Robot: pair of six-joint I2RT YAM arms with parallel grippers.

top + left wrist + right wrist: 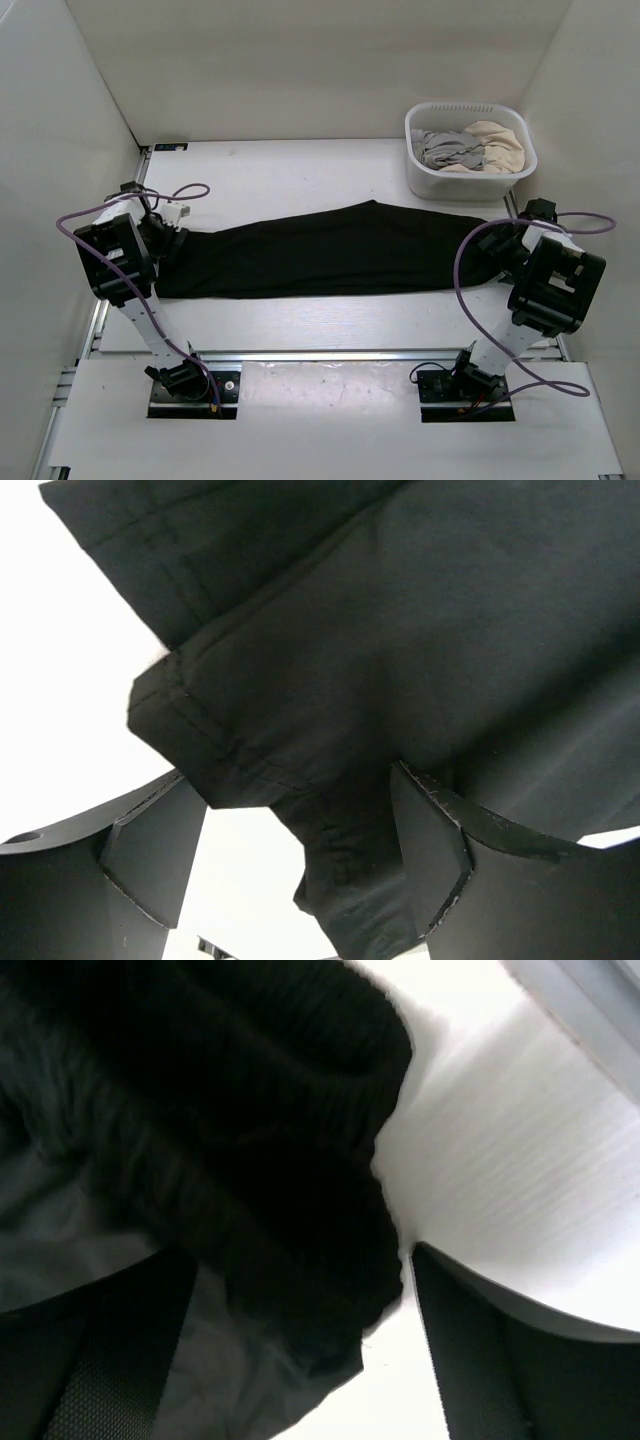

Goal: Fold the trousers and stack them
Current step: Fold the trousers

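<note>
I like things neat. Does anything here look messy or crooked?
A little. At the left end of the trousers, the two leg hems don't line up; one sticks out past the other. The clothes in the basket are crumpled. Nothing is spilled or torn.

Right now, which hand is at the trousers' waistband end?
The right hand, over the trousers' ribbed waistband; the left hand straddles the stitched leg hems.
</note>
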